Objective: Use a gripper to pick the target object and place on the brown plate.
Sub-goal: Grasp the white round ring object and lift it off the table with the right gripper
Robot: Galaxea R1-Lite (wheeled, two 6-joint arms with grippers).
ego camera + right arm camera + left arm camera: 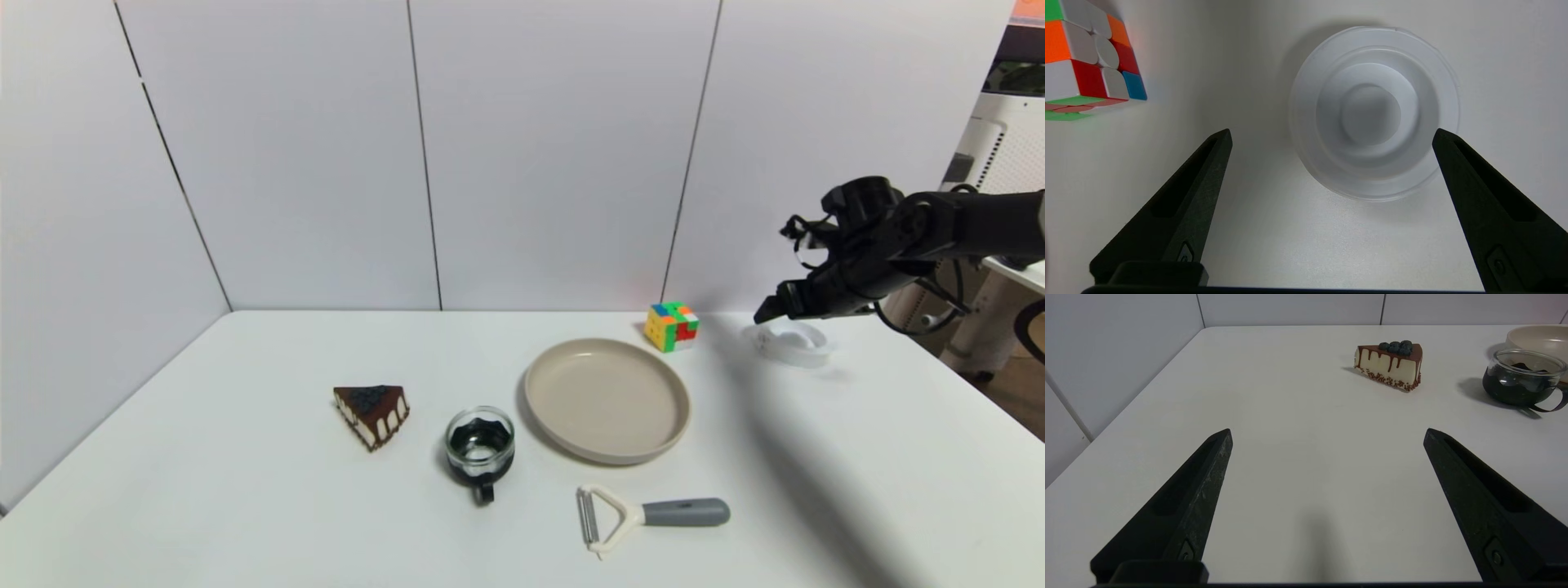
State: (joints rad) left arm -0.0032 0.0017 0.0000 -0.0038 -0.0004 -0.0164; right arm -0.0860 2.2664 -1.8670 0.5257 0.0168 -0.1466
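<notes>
The right hand [1331, 134] hangs just above the white disc [1374, 112] at the far right of the table [245, 457], its two dark fingers spread wide and holding nothing. In the right wrist view the disc lies flat on the table ahead of the fingertips and between their lines, nearer to one finger [1470, 179] than to the other; whether that tip touches the rim cannot be told. The same view shows the disc's concentric rings and raised hub, which the head view reduces to a pale shape under the hand. The puzzle cube [671, 326] sits off to the hand's left, apart from the disc, and the brown plate [607, 400] lies beyond it, farther left and nearer the robot.

Only the head view takes in the peeler [645, 516] nearer the robot than the plate. The left hand [1327, 433], seen only in its own wrist view, hovers low over bare table with fingers wide apart and empty; ahead of it are the cake slice [1390, 364] and the glass cup [1523, 377]
</notes>
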